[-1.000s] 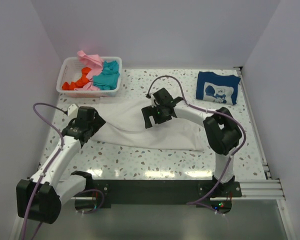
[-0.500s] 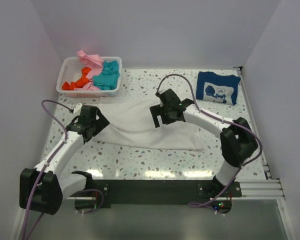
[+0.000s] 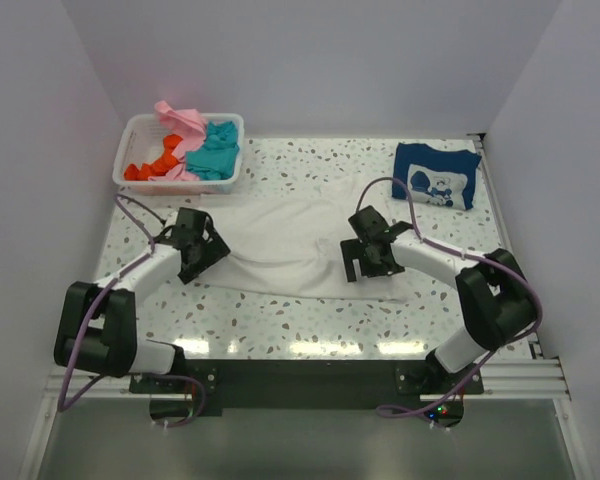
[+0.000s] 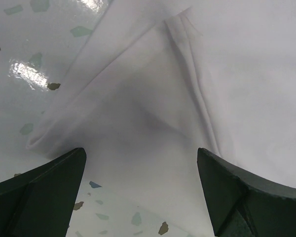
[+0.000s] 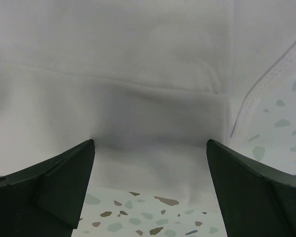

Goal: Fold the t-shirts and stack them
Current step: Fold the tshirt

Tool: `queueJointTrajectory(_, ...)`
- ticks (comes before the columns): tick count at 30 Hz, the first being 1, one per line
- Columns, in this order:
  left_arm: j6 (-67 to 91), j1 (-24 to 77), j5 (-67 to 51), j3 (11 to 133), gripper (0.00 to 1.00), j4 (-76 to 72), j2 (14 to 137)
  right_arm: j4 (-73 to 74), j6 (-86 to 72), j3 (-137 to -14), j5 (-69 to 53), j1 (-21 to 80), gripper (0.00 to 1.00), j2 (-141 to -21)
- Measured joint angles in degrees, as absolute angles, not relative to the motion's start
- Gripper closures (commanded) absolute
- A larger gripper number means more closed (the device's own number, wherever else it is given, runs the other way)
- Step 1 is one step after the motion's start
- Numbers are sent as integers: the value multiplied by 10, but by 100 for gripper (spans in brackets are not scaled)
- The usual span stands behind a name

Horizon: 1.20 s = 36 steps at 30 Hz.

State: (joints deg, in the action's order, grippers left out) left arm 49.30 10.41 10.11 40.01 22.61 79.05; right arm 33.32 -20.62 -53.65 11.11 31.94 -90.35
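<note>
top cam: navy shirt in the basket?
No, the navy shirt lies folded on the table at the far right, well apart from the basket at the far left.

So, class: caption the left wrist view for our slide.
Open left gripper over a folded corner of the white t-shirt.

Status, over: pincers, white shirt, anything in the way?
Left pincer open, right pincer open, both over the white t-shirt, nothing held. Shirt lies spread on the table. Nothing blocking.

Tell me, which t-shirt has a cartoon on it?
The folded navy blue cloth t-shirt at the far right; the spread white cloth t-shirt is plain.
</note>
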Motion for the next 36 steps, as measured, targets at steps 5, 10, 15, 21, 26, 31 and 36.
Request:
queueJointTrajectory(5, 488, 104, 119, 382, 0, 246, 776, 328, -221, -502, 110, 311, 1, -901)
queueJointTrajectory(10, 485, 104, 128, 358, 0, 278, 749, 309, -239, -462, 100, 311, 1, -865)
queueJointTrajectory(15, 484, 104, 130, 346, 0, 296, 731, 309, -247, -437, 89, 311, 1, -841)
queueJointTrajectory(21, 489, 104, 127, 338, 0, 324, 712, 332, -248, -437, 91, 311, 1, -830)
queueJointTrajectory(26, 493, 104, 122, 338, 0, 363, 677, 359, -243, -443, 95, 311, 1, -800)
queueJointTrajectory(31, 489, 104, 107, 383, 0, 361, 660, 350, -233, -462, 67, 311, 1, -751)
queueJointTrajectory(36, 485, 104, 70, 424, 0, 291, 721, 309, -231, -465, 10, 311, 1, -750)
